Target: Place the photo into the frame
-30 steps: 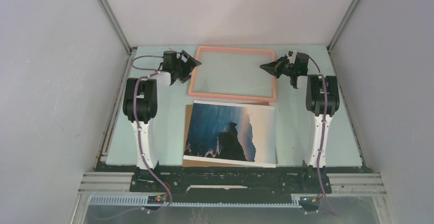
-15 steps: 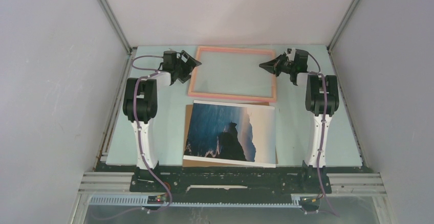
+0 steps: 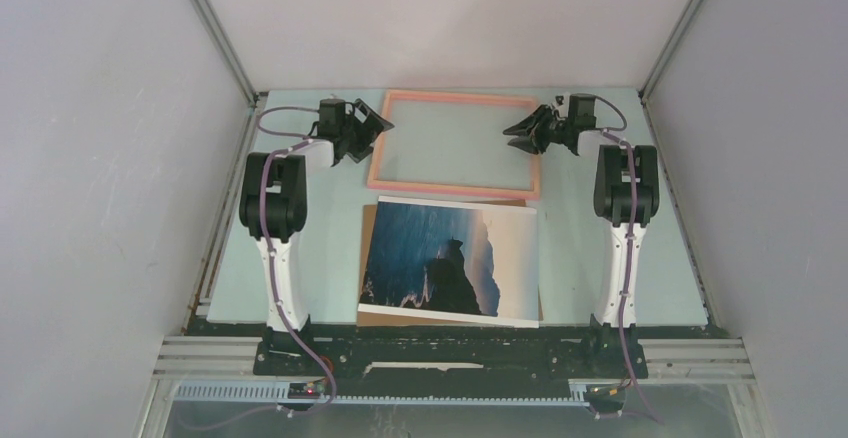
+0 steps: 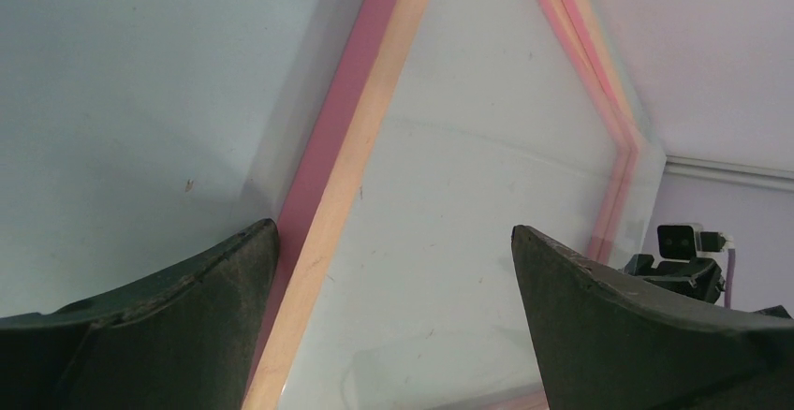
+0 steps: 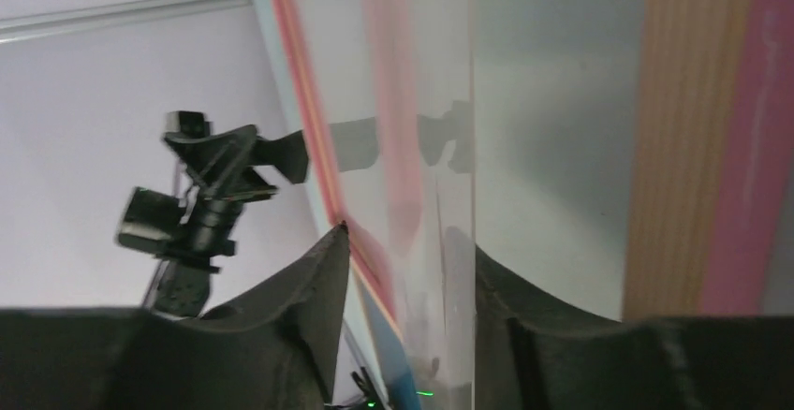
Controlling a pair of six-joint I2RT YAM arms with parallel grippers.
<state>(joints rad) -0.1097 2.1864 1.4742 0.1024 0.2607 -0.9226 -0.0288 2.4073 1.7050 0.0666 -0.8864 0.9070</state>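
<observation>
Right gripper [image 3: 517, 128] stands over the upper right border of the frame [image 3: 452, 189], at the far side of the table [image 3: 575, 248]. Against the pictures from a second and half a second ago, it has come down a little and turned, and the right arm's upper link leans slightly more to the left. In the right wrist view its fingers [image 5: 309, 288] are parted by a narrow gap and nothing is clamped. The frame's clear front and pink edge lines run through that gap, blurred. Whether either pad touches the frame cannot be told.

Left gripper [image 3: 372, 121] has not moved since the earlier pictures. It is released, with its fingers [image 4: 169, 316] spread wide. In the left wrist view they straddle the frame's left border, one finger over the bare table outside the frame and the other over the clear front.

Frame position is unchanged. It lies flat at the far middle of the table, between the two grippers.

Photo [image 3: 450, 258] position is also unchanged. It lies picture side up on the brown backing board [image 3: 367, 220], on the near side of the frame and between the two arms. Its far edge is just beside the frame's near border. A strip of the board shows past the photo's left and far edges. Neither gripper touches the photo.
</observation>
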